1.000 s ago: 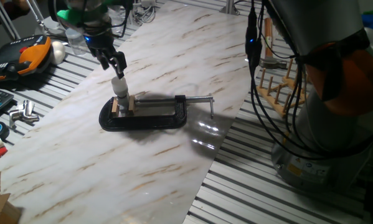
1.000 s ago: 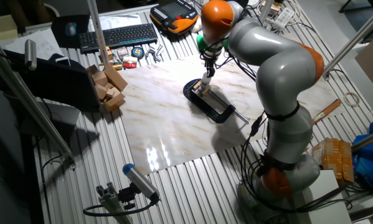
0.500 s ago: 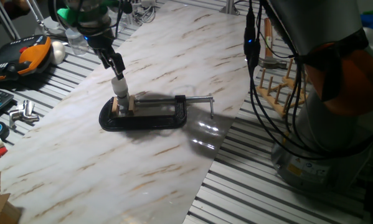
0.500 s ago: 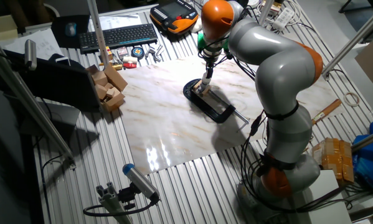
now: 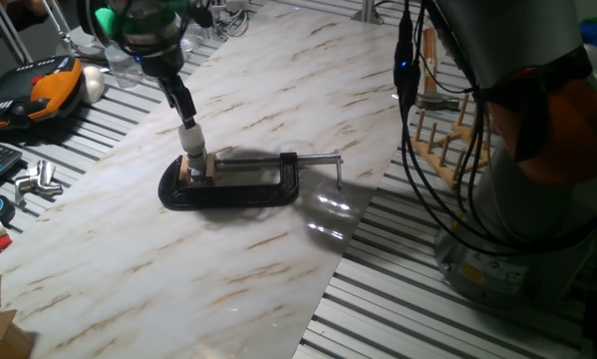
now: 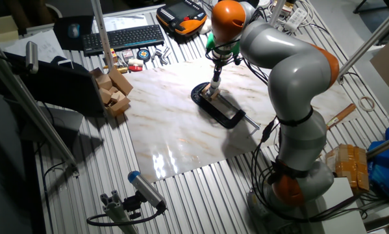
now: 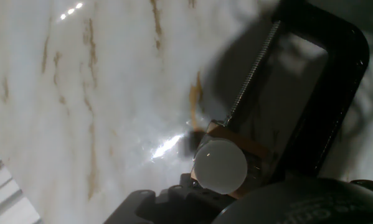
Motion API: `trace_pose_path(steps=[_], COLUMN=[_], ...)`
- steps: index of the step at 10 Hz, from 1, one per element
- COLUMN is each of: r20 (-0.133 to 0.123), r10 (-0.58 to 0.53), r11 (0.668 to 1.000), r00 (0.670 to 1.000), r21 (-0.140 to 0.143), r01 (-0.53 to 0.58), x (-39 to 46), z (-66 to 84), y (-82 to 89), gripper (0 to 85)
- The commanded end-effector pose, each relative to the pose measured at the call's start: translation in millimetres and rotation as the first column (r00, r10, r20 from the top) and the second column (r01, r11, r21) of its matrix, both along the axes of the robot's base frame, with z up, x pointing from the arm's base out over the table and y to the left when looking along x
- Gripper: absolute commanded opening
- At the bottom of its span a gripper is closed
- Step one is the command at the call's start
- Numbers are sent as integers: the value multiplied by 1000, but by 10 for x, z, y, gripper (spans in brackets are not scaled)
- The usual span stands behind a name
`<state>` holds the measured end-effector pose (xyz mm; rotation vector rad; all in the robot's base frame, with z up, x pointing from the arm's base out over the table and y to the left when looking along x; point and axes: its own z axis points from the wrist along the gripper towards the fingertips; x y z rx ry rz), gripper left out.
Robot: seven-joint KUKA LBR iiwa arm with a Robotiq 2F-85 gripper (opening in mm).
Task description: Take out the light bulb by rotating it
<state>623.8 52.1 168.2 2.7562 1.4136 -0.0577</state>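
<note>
1. Marble-patterned surface (image 5: 278, 229) carried a black C-clamp (image 5: 233, 184) lying flat, its screw handle pointing away from the bulb end.
2. The light bulb (image 5: 189, 131) stood upright at the clamp's closed end, between small wooden blocks (image 5: 196, 168), globe uppermost.
3. The arm (image 6: 282, 62) reached in from above, and the hand (image 5: 185, 106) hung pointing down just over the globe.
4. Its fingers (image 5: 181, 98) looked drawn close together; whether they touched the bulb could not be told.
5. The hand view showed the frosted globe (image 7: 220, 165) from above, free of any finger, with the clamp's threaded screw (image 7: 251, 71) beyond it.
</note>
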Motion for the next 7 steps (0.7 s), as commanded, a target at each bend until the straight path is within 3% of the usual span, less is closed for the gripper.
trace_pose_path(steps=[1, 7], r20=[-2, -23], r10=[-568, -565], r11=[823, 825], r00=[823, 825], r21=[-2, 9], r01=[568, 565], x=[0, 4], z=[0, -12], y=[-1, 0], gripper=[680, 680])
